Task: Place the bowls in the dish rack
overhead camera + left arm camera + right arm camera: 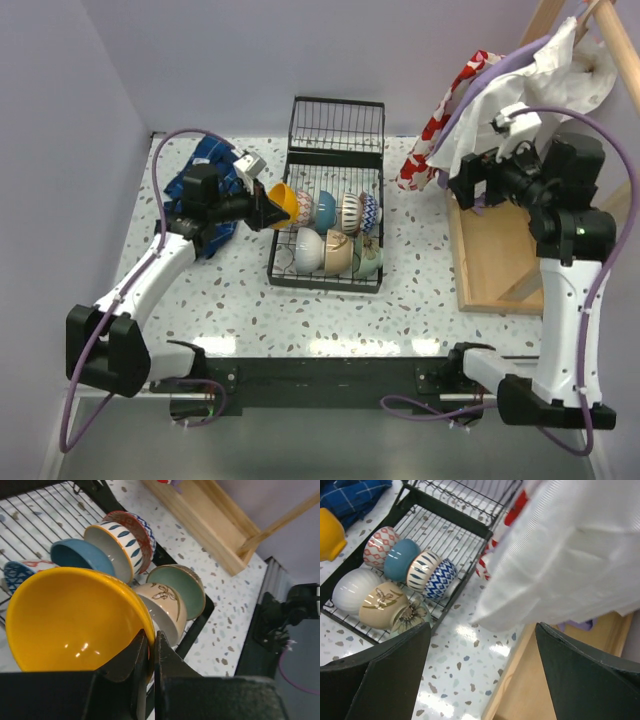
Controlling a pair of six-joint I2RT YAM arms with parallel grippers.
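You had seven bowls [402, 560] in the rack [338, 125]; left jaws clenched the yellow bowl [70, 615] at its edge, right jaws released.

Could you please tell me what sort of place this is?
Likely a lab mock-up of a home chore area: a dish rack holding bowls, laundry draped on wooden bars, on a speckled table.
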